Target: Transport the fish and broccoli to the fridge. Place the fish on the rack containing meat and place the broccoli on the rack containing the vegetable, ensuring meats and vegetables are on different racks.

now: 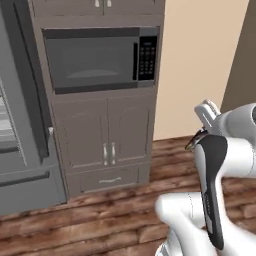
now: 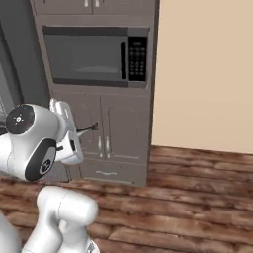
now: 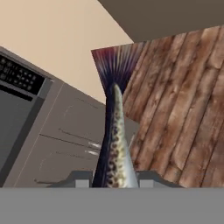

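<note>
One item is in my claw (image 3: 114, 183): the fish (image 3: 114, 144), pinched between the two finger tips at the head end, its spotted body running straight out along the claw's axis and ending in a dark fanned tail at the far end. I read the jaws as pressed tight against its flanks.

From the left base view, the fridge (image 1: 22, 145) stands well off to the left of the claw (image 1: 196, 140), past the grey cabinet column (image 1: 107, 140) with its built-in microwave (image 1: 100, 57). From the hand view, the claw faces that column and the wooden floor (image 3: 183, 109), not the fridge. I judge the coming move turns on this: the fish's long axis points at the cabinet, so I must swing left, or drive the base left, before the tail can go in between racks.

Containers: the fridge shows pale slatted shelving at its near edge, contents not discernible from here. I cannot confirm which rack holds meat and which holds the vegetable
</note>
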You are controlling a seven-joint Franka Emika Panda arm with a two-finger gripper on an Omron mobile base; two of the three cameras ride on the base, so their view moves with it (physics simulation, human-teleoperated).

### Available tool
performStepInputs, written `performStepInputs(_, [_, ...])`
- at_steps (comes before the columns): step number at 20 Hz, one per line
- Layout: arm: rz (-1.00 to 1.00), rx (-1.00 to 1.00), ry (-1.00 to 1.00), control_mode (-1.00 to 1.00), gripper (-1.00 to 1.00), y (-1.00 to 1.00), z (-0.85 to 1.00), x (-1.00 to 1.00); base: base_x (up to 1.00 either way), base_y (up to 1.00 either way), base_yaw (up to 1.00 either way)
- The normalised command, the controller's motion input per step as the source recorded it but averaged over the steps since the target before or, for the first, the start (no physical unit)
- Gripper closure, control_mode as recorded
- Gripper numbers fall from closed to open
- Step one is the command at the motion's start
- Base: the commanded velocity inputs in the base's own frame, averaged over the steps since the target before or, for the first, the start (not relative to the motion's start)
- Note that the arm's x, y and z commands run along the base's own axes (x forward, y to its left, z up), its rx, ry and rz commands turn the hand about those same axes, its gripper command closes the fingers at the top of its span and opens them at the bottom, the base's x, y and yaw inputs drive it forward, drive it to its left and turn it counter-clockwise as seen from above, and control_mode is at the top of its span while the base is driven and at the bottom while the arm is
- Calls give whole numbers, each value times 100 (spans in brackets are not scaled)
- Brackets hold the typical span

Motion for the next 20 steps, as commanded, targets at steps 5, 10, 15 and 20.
performStepInputs(5, [0,0,0,100,100,0,0,0,-65,100,-15])
performStepInputs(10, [0,0,0,100,100,0,0,0,29,100,-22])
performStepInputs(15, [0,0,0,100,100,0,0,0,78,100,-22])
performStepInputs(20, [0,0,0,100,100,0,0,0,-23,100,-13])
